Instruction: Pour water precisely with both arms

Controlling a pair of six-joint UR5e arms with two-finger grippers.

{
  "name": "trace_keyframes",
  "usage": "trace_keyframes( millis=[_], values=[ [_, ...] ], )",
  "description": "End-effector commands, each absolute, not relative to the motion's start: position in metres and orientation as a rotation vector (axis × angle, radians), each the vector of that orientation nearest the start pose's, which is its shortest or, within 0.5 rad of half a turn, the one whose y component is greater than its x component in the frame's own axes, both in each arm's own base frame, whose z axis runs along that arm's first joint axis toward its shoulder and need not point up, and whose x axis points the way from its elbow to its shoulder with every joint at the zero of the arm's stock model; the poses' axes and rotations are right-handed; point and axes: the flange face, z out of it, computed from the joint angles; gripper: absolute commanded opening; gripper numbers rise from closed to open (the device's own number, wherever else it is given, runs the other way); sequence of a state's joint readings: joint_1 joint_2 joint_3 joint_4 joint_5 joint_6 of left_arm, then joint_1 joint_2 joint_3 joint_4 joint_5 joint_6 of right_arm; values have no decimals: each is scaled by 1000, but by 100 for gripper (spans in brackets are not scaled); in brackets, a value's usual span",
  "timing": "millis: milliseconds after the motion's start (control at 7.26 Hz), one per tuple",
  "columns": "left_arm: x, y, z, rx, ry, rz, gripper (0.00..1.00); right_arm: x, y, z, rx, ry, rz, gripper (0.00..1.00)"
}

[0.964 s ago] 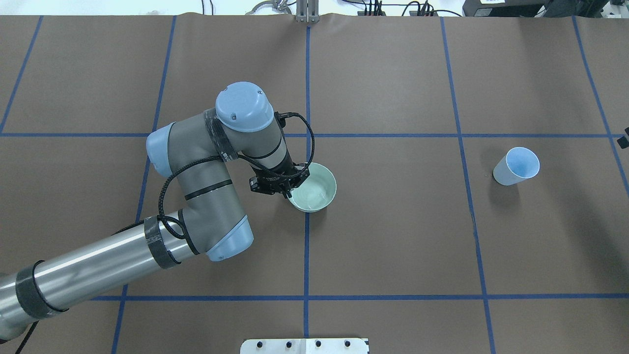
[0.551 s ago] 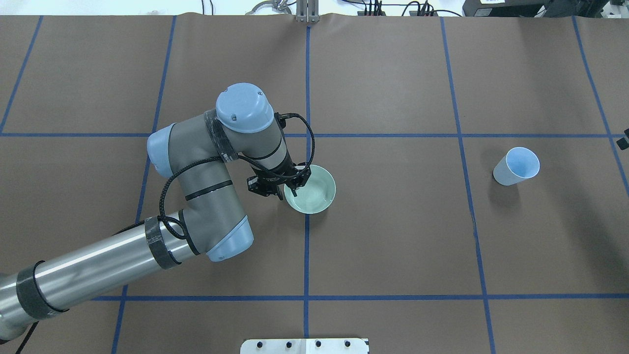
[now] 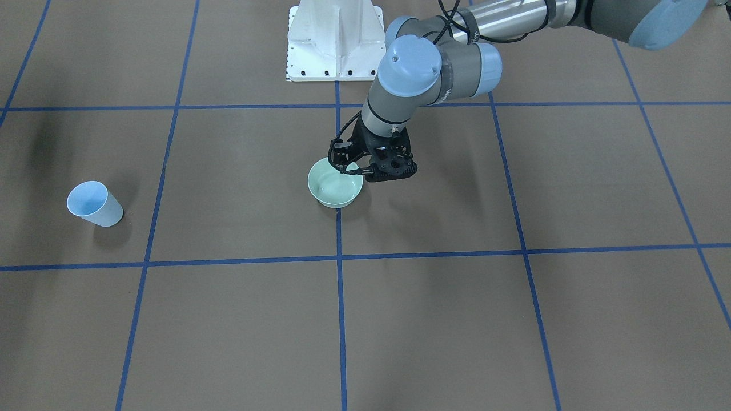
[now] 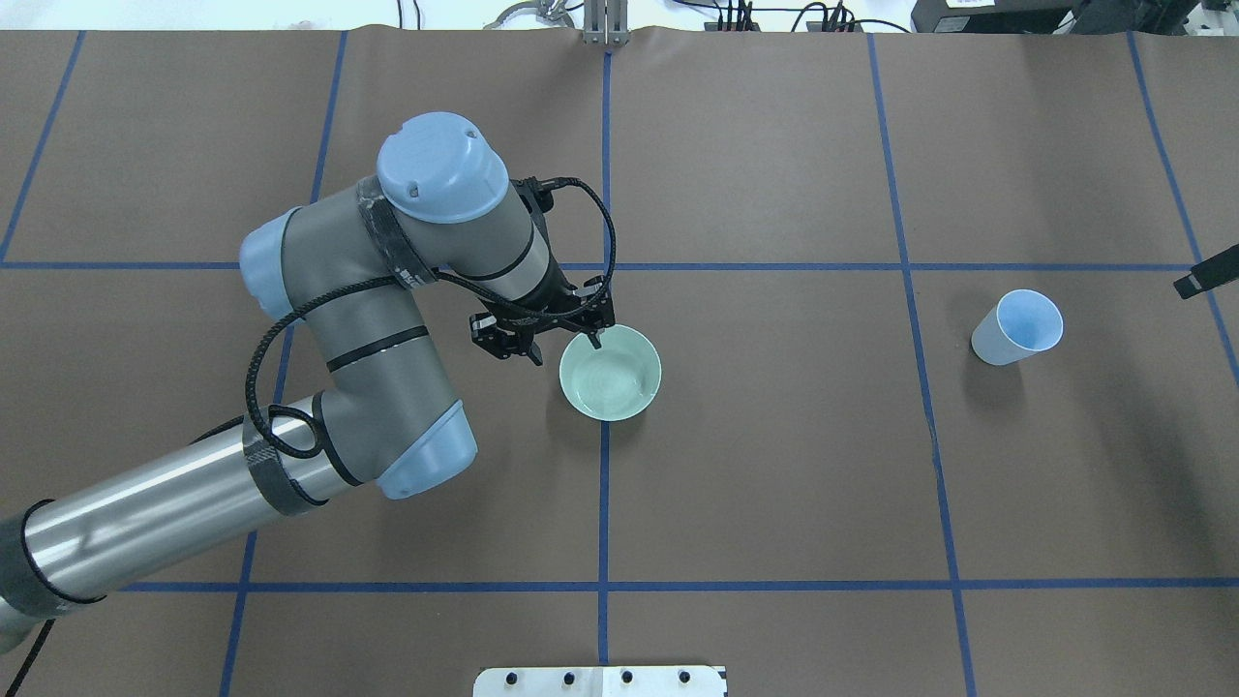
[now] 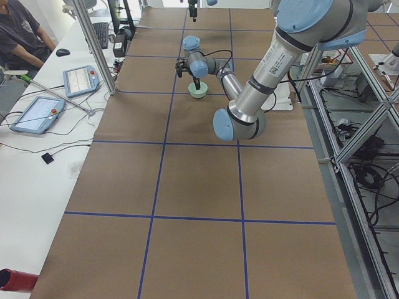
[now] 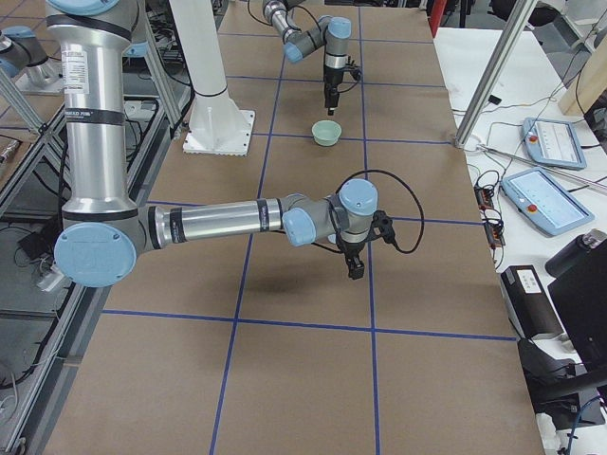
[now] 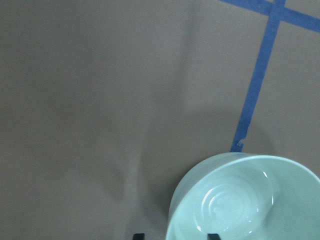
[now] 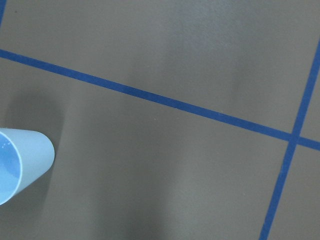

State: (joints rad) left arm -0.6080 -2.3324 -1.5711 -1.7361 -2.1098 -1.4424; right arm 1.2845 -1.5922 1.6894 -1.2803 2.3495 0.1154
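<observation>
A pale green bowl [image 4: 611, 372] stands flat at the table's centre, with no water to be seen in it. My left gripper [image 4: 565, 348] hovers open above the bowl's near-left rim, and its fingertips [image 7: 138, 235] are well clear of that rim. A light-blue cup [image 4: 1016, 326] stands far to the right, also visible at the left edge of the right wrist view [image 8: 20, 162]. Only a black tip of my right gripper [image 4: 1205, 280] shows beside the cup. I cannot tell whether it is open or shut.
The white pedestal base [image 3: 334, 40] sits at the robot's side of the table. Blue tape lines [image 4: 605, 503] grid the brown surface. In the exterior left view a person [image 5: 22, 31] sits by a side bench holding tablets [image 5: 81, 78].
My left gripper has let go of the bowl's rim, opened and risen. The bowl went from tilted to flat. The right gripper's tip has edged further into view.
</observation>
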Motion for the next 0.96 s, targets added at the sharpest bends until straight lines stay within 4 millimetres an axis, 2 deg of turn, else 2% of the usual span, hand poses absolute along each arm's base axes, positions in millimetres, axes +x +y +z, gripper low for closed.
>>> trace_keyframes(
  millis=[0, 138, 275, 413, 551, 688, 826],
  values=[
    [510, -483, 173, -113, 1028, -215, 71, -98, -458, 575, 405, -904, -335, 100],
    [499, -494, 176, -102, 1026, -235, 77, -94, -431, 580, 505, -928, -305, 100],
    [483, -507, 196, -97, 1007, -264, 78, -102, -414, 580, 512, -979, -266, 100],
    [455, -523, 221, -61, 987, -260, 95, -122, -406, 568, 532, -1041, -238, 100],
    [425, -513, 264, -5, 956, -161, 97, -155, -392, 564, 594, -1047, -206, 100],
    [396, -507, 291, 30, 937, -114, 99, -174, -379, 572, 620, -1014, -202, 100],
    [389, -506, 297, 29, 933, -118, 99, -187, -374, 572, 631, -1001, -212, 100]
  ],
)
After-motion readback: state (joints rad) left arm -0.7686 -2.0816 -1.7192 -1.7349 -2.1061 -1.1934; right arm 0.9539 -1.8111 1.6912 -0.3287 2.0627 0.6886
